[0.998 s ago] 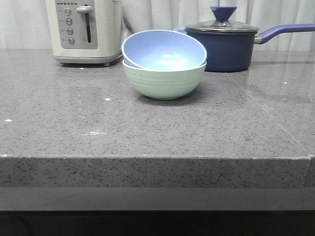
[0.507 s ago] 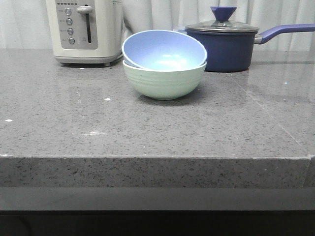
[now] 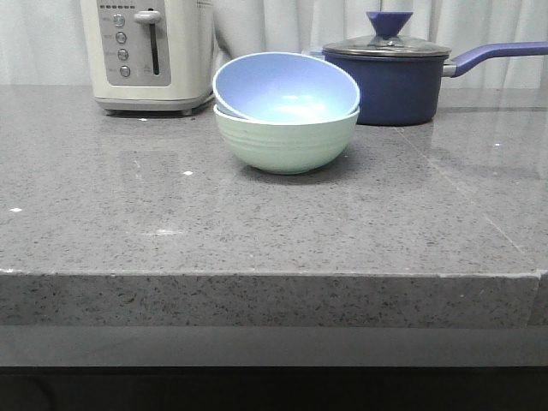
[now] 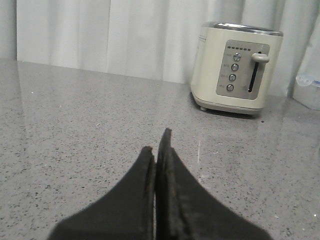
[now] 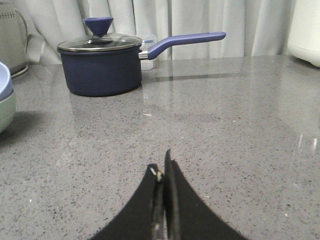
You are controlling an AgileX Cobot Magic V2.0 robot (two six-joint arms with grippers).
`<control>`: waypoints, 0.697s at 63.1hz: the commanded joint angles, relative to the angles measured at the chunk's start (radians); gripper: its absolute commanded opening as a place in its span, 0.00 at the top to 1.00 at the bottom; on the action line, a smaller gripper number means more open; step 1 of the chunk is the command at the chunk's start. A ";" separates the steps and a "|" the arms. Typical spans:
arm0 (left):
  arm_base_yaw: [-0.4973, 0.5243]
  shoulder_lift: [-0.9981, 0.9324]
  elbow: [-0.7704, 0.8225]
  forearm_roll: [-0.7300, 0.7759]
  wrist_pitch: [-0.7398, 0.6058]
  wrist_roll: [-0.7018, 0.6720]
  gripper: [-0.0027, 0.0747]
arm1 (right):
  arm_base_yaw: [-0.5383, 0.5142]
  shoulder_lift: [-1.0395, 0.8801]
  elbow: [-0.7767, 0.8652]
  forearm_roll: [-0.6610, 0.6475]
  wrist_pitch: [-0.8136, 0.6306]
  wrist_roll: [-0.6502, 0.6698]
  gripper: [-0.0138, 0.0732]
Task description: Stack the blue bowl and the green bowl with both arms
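Round matte periwinkle-blue bowl (image 3: 285, 86) nested inside larger pale mint-green ridged bowl (image 3: 285, 141), tilted, rim higher toward rear left. Stack mid-counter on grey speckled stone countertop (image 3: 257, 223), just in front of cream toaster (image 3: 147, 53) & dark navy lidded saucepan (image 3: 390, 77). Stacking looks done, judging by the nesting.

Left gripper (image 4: 158, 150): fingers pressed together, nothing between, low over bare counter facing toaster. Right gripper (image 5: 162, 172): also pressed together, empty, low over counter w/ saucepan ahead. Both well apart from bowls & absent from front view, prob. parked clear so stack stays undisturbed. Tilt = slight wobble risk.
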 commanded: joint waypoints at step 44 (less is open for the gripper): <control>-0.005 -0.017 0.003 -0.005 -0.084 -0.003 0.99 | 0.033 -0.022 -0.015 -0.035 -0.157 0.016 0.92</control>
